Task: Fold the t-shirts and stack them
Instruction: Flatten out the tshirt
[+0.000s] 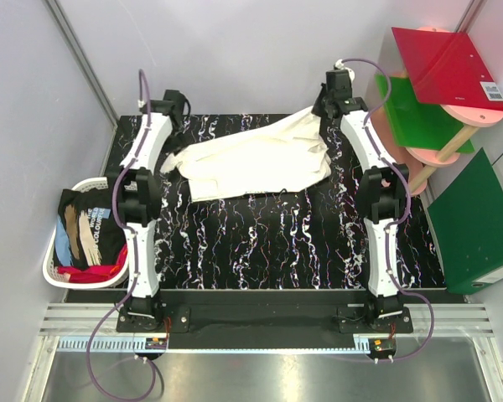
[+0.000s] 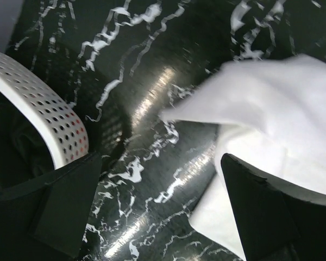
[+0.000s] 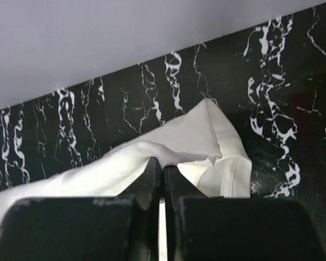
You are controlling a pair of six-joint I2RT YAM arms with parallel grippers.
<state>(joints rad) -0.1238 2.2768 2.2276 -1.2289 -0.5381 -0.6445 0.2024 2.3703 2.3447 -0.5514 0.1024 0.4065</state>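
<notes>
Cream tee (image 1: 256, 159): one (right end effector (image 3: 163, 169) pinching); tees (image 1: 88, 233) in basket (image 1: 85, 182): two showing.

T-shirt (image 1: 256, 159) on the table's (image 1: 277, 247) far half, basket (image 1: 52, 261) of heaped t-shirts (image 1: 88, 230) off its left edge, boards (image 1: 448, 67) on a stand (image 1: 453, 151) to the right.

Bare table (image 2: 152, 103) lies between the left gripper (image 2: 158, 163)'s wide-apart jaws, with the basket (image 2: 49, 114) left and the cream shirt (image 2: 271, 109) right.
</notes>
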